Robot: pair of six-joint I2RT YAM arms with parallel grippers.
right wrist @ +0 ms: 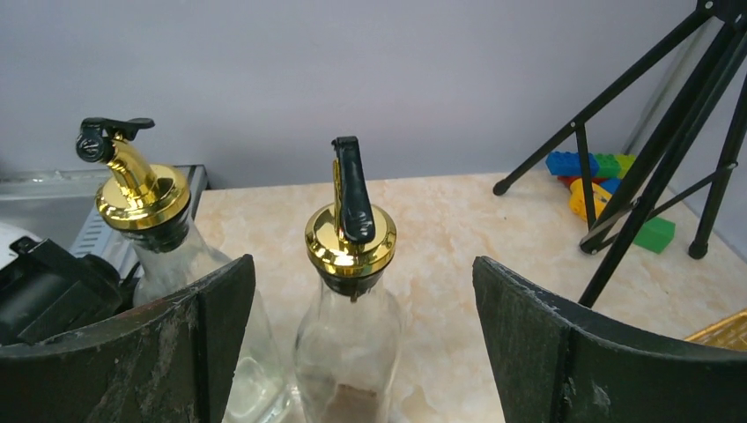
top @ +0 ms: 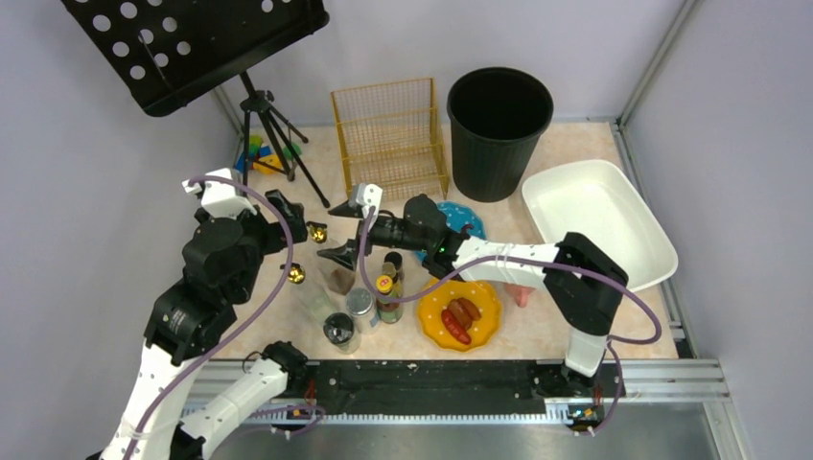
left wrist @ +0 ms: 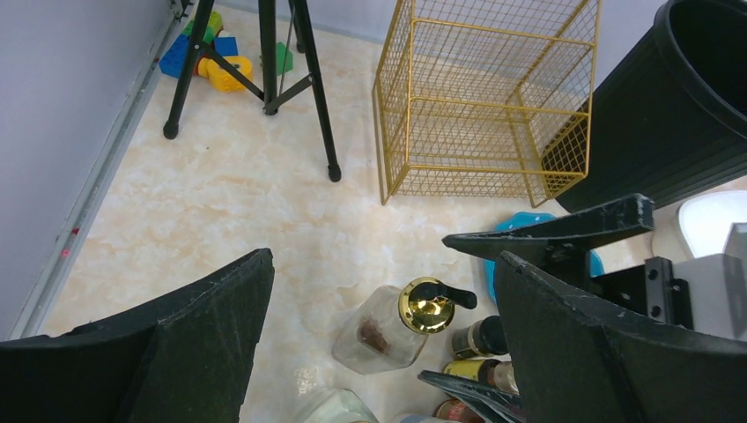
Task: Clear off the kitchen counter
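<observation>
Table [left wrist: 220, 203] clearing: centre the wide-apart right pincer [right wrist: 359, 264] on the gold-capped bottle [right wrist: 348, 344] it frames before squeezing; left pincer [left wrist: 383, 264] stands apart too.

I see a black bin [top: 489, 163] at the back, gold wire basket [top: 391, 134] just beside it, white tub [top: 594, 216] on the right, yellow plate [top: 484, 331] holding sausages [top: 458, 319], gold-capped glass bottles [right wrist: 351, 238], toy blocks [left wrist: 220, 66] by a tripod [left wrist: 268, 53]

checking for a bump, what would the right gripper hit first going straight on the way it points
Most likely the glass bottle with the gold pourer, centred ahead of the right gripper's open fingers. The second gold-topped bottle sits to one side, likely outside that line.
</observation>
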